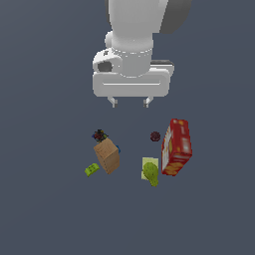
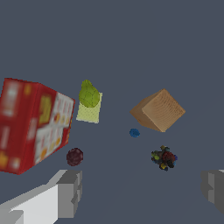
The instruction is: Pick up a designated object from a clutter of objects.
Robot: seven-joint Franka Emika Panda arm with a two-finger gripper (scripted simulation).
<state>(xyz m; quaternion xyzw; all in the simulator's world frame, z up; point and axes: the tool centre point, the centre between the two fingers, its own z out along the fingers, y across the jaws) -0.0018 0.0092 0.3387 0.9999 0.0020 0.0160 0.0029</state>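
The designated object, a small lumpy dark cluster [image 1: 99, 134] [image 2: 164, 158] of coloured bits, lies on the grey floor just behind the tan block [image 1: 107, 156] [image 2: 158, 110]. My gripper [image 1: 130, 103] [image 2: 142, 188] hangs open above the clutter, well off the floor, holding nothing. Its two fingertips [image 2: 70, 192] stand wide apart, and in the wrist view the cluster lies between them, nearer one finger. Around it are the maroon ball [image 1: 155, 136] [image 2: 75, 156], the red cracker box [image 1: 177, 147] [image 2: 33, 124], the green pear shape [image 1: 151, 172] [image 2: 89, 94] and the lime brick [image 1: 91, 170].
A small blue piece [image 2: 134, 132] [image 1: 118, 149] lies beside the tan block. A pale yellow-green flat pad [image 2: 90, 111] sits under the pear shape. The cracker box stands tallest, at the exterior view's right.
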